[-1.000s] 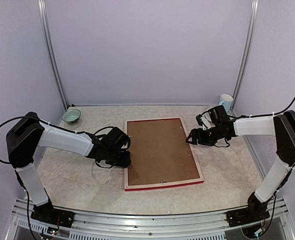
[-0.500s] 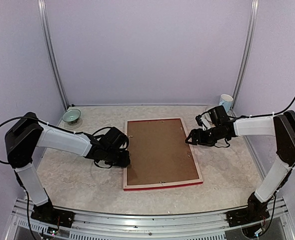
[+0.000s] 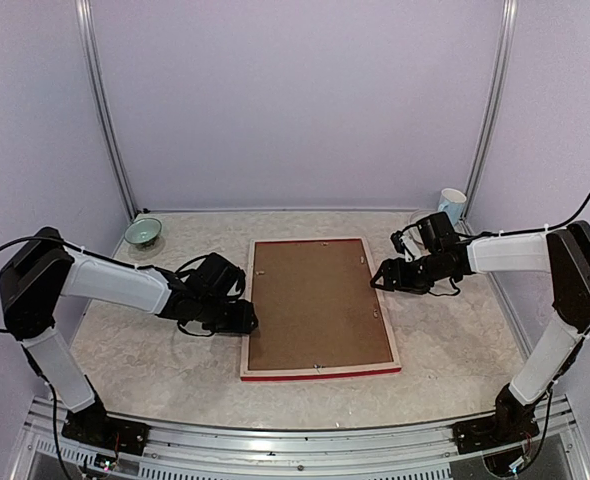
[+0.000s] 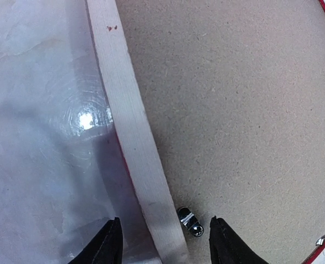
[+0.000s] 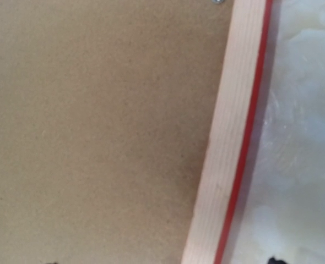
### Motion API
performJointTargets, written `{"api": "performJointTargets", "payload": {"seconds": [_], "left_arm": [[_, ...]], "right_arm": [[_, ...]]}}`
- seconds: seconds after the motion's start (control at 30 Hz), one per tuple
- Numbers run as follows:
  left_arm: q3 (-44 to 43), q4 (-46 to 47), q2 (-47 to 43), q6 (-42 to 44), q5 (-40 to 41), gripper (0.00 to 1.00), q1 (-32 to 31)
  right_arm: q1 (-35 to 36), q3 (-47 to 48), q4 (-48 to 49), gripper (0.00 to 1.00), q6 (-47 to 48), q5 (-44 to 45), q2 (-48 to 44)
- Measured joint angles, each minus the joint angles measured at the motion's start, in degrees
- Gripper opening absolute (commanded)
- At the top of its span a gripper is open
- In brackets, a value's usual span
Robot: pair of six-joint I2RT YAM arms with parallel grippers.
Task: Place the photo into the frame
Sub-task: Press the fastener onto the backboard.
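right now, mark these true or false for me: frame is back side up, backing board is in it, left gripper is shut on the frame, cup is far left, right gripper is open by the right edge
1. The frame lies back side up on the table. True.
2. The brown backing board sits inside the frame. True.
3. The left gripper is shut on the frame. False: its jaws stand open, one on either side of the frame's left rail.
4. The cup stands at the far left corner. False: it is at the far right corner, and a green bowl is at the far left.
5. The right gripper is open by the frame's right edge. True.
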State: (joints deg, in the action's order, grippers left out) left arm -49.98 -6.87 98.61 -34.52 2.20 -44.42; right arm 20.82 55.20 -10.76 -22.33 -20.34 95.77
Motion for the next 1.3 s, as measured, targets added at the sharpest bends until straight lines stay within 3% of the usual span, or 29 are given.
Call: {"api": "performJointTargets", "payload": {"seconds": [0.3, 0.77, 1.1, 1.3], "left_arm": [[0.94, 0.33, -5.20, -2.91, 2.38, 0.54, 0.09], [-2.12, -3.67, 0.81, -2.84, 5.75, 0.43, -1.01], [-2.99, -4.37, 1.60, -2.27, 5.81, 0.43, -1.11], [-4.72, -4.57, 3.30, -1.42, 5.79, 0.35, -1.38]], "right_arm": [[0.00, -0.72, 0.00, 0.81, -0.31, -0.48, 0.00], [0.00, -0.74, 0.04, 0.81, -0.66, -0.70, 0.00], [0.00, -0.74, 0.07, 0.81, -0.68, -0.90, 0.00], [-0.02, -0.74, 0.07, 0.81, -0.66, -1.09, 0.00]]}}
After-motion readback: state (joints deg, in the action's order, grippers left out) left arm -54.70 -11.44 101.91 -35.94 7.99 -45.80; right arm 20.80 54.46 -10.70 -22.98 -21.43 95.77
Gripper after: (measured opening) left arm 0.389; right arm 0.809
